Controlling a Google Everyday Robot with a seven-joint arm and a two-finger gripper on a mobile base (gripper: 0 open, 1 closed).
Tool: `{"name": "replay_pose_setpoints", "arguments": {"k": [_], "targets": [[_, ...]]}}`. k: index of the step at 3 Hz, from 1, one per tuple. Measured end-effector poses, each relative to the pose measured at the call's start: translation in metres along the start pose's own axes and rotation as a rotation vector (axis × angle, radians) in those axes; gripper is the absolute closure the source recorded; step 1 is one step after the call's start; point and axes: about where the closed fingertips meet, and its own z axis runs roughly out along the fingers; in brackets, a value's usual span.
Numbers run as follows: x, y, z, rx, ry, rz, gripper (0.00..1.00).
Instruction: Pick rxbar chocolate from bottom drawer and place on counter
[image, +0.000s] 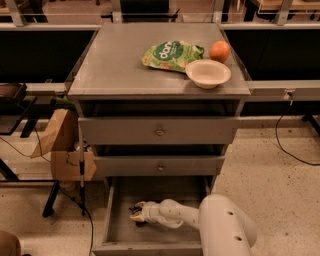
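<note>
The bottom drawer (120, 235) is pulled open below two closed grey drawers. My white arm reaches into it from the lower right. My gripper (136, 213) is low over the drawer floor at the left middle. A small dark thing, the rxbar chocolate (136, 218), lies right at the gripper's tip, mostly hidden by it. The counter (115, 65) is the grey cabinet top above.
On the counter stand a green-and-white snack bag (171, 54), an orange (219, 50) and a white bowl (208, 73), the bowl at the right front. A brown cardboard box (60, 137) and cables are left of the cabinet. Rails run behind.
</note>
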Motion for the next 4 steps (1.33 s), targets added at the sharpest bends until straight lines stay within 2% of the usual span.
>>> {"name": "replay_pose_setpoints", "arguments": {"k": [2, 4], "targets": [[-0.013, -0.006, -0.017, 0.013, 0.038, -0.014, 1.00], [-0.058, -0.012, -0.088, -0.086, 0.036, -0.029, 1.00]]}}
